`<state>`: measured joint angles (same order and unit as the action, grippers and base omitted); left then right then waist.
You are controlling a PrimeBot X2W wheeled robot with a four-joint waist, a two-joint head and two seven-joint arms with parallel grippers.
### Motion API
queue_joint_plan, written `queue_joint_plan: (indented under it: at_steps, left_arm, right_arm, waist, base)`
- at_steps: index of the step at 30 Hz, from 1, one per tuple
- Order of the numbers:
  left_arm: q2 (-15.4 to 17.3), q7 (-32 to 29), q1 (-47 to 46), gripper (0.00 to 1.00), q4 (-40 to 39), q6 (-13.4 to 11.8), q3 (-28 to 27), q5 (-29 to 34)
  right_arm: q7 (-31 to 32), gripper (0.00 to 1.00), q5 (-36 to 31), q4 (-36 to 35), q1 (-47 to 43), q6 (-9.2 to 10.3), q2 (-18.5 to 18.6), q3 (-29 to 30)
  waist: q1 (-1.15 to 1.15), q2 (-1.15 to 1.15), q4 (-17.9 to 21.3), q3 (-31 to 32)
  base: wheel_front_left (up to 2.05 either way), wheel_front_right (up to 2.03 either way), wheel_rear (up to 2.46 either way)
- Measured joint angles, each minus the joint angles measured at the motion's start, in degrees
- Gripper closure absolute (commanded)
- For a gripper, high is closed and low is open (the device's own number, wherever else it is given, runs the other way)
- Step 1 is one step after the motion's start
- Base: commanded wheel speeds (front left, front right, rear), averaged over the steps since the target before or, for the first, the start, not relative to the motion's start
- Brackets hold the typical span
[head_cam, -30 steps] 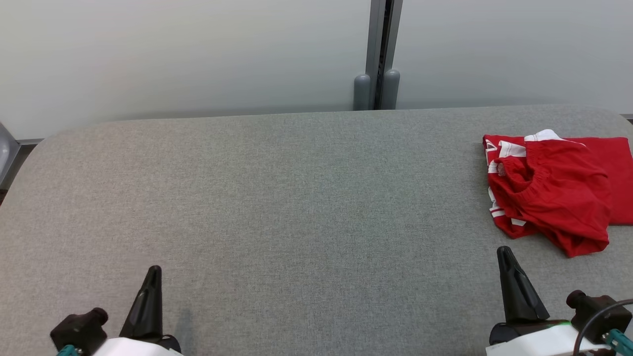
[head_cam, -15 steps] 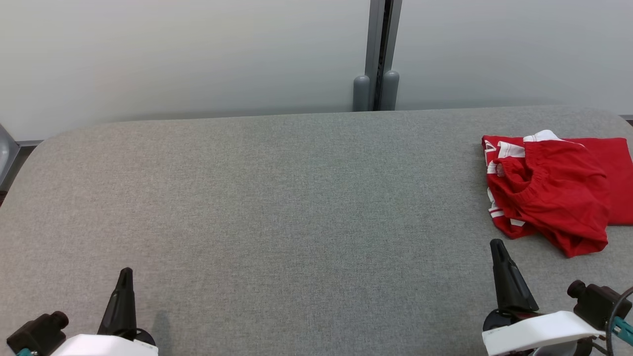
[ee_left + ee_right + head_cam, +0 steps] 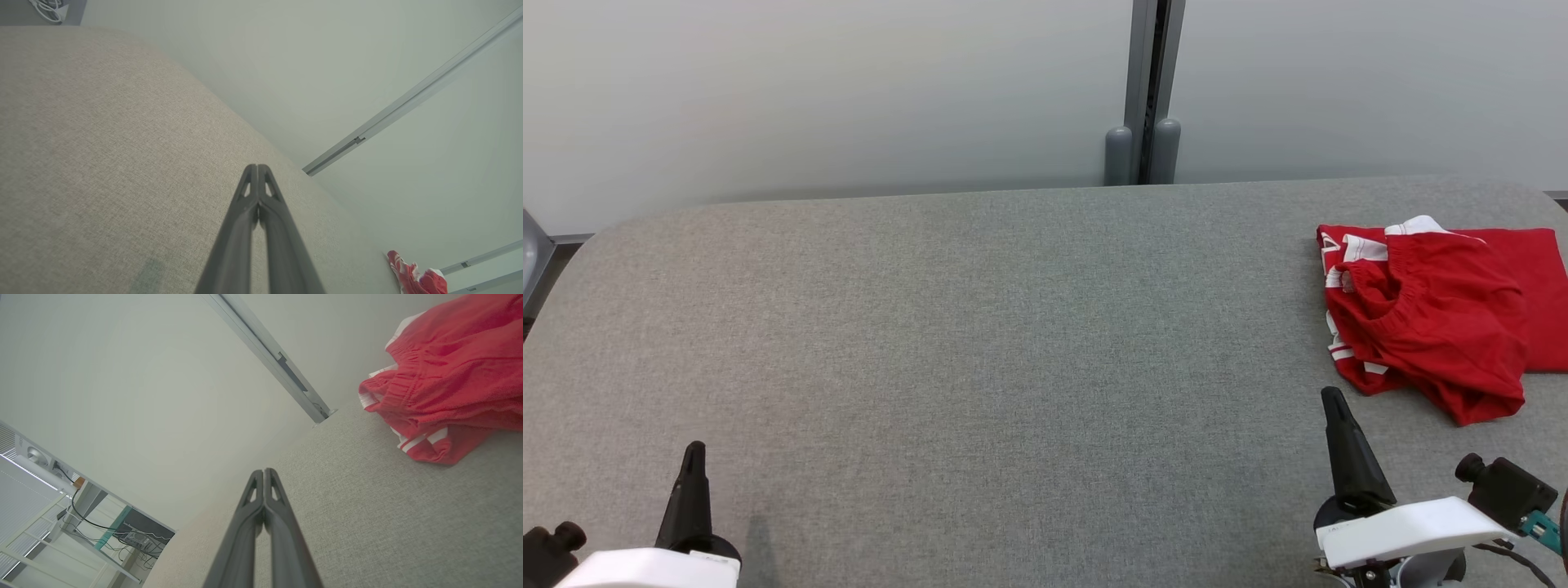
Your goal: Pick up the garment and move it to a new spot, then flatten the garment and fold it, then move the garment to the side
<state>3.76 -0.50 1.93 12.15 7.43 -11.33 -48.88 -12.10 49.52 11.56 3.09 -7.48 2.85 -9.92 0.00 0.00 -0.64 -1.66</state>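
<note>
Red shorts (image 3: 1429, 327) lie bunched, elastic waistband showing, at the right end of the grey table (image 3: 1013, 343), on top of a flat red layer (image 3: 1542, 269). My left gripper (image 3: 694, 456) and right gripper (image 3: 1332, 402) hover at the table's near edge, fingers pressed together on nothing. This fits a heap awaiting pickup, or one already set aside. Any grasp would need my fingers parted.

On the table (image 3: 980, 327), far right: garment (image 3: 1441, 331), seemingly atop another cloth (image 3: 1542, 273).
</note>
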Motion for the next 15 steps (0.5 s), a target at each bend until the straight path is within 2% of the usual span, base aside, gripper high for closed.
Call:
queue_joint_plan:
  at_steps: [15]
  left_arm:
    - [-0.2, -4.7, -1.0, 1.00, -0.3, 0.0, -4.2, -9.9]
  right_arm:
    - [1.0, 1.00, 10.9, 1.7, 2.1, 0.00, 0.0, -1.8]
  waist:
    - [0.00, 0.00, 0.1, 0.2]
  base:
    - [0.00, 0.00, 0.00]
